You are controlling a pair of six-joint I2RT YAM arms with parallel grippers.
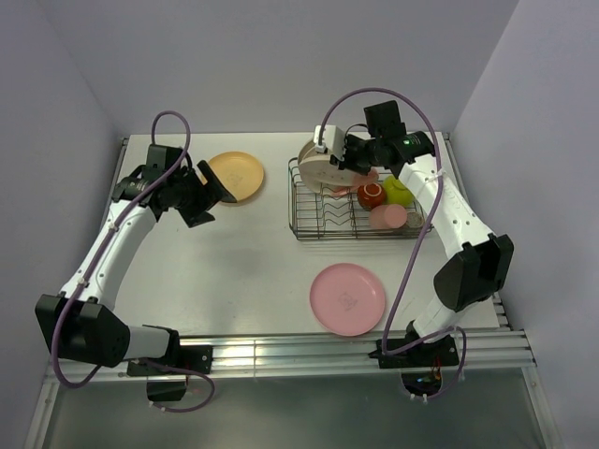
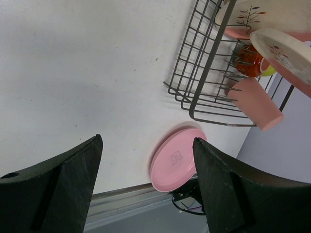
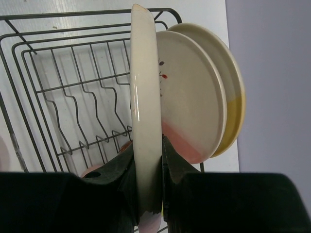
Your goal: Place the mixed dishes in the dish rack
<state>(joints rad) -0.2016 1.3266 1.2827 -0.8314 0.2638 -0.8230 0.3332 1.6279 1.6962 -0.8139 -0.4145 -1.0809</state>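
Over the far left corner of the dish rack (image 1: 356,236), the right gripper (image 3: 148,165) pinches an upright cream plate (image 3: 146,97) by its rim, probably stiff, slippery and breakable, while the left gripper (image 2: 147,145) gapes empty.

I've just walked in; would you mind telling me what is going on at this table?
Two robot arms are loading dishes into the dish rack. The right pincer grips a cream plate on edge over the rack's far left corner. A dark red mug, a lime-yellow bowl and a salmon-pink tumbler are already inside. The left pincer is open and empty beside the yellow-orange plate on the table. A pink plate also waits there.
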